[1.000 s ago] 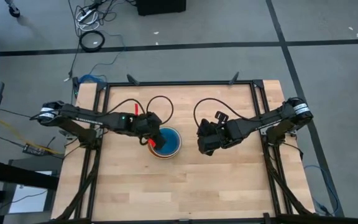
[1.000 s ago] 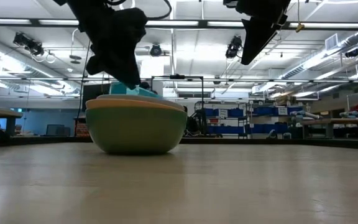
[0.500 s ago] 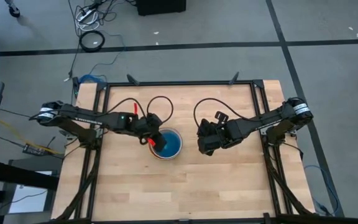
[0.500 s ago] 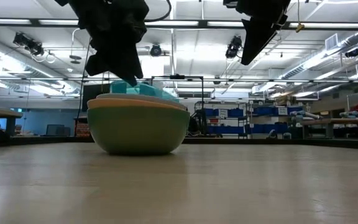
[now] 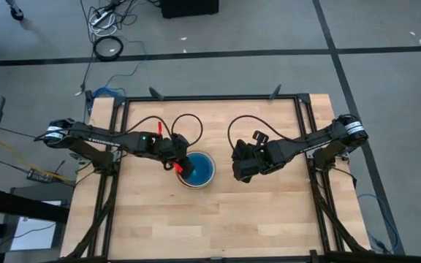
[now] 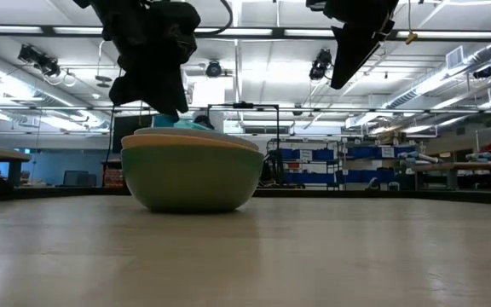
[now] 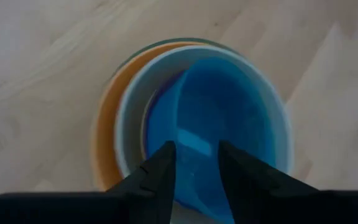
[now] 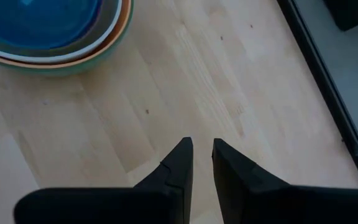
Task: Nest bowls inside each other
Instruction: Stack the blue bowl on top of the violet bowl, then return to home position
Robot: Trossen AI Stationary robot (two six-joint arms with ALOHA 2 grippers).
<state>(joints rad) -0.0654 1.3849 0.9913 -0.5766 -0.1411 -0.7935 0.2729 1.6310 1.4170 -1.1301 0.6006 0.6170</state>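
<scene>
A nested stack of bowls stands mid-table: green outermost, then orange, white, a sliver of purple, and blue innermost. The green bowl's base rests on the wood. My left gripper hangs over the left side of the stack, open, its fingertips just above the blue bowl's rim. In the low view only a small teal edge of that bowl shows under it. My right gripper hovers narrowly open and empty to the right of the stack, well above the table. My left gripper comes at the blue bowl slanting down from the table's left, with its fingertips at the bowl's rim on the stack's left side. Whether they touch the rim, I cannot tell.
Bare wood lies in front of and to both sides of the stack. A black frame rail runs along the table's edge beyond my right gripper. Cables loop over the table behind the bowls.
The blue bowl was tipped, with its edge well above the stack's rim. It has sunk into the stack and now lies nearly level, with only a small edge showing in the low view. My left gripper has stayed over the stack's left side, rolling slightly.
</scene>
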